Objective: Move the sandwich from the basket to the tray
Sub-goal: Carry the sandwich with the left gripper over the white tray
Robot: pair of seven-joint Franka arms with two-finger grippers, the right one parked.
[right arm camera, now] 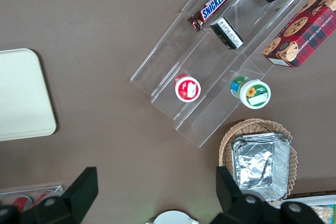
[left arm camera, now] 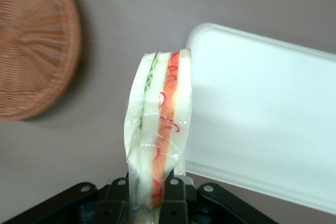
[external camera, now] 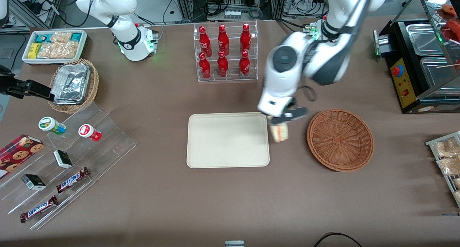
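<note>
Wicker basket, one sandwich in end effector

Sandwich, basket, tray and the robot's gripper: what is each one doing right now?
Sandwich: wrapped in clear film, held upright in the air, between basket and tray.
Basket: empty.
Tray: empty, flat on the table.
Gripper: shut on the sandwich, hanging just past the tray's edge.

Beside the cream-beige tray, the black claw clamps a white sandwich striped red and green; reddish-brown woven basket, brown table.
</note>
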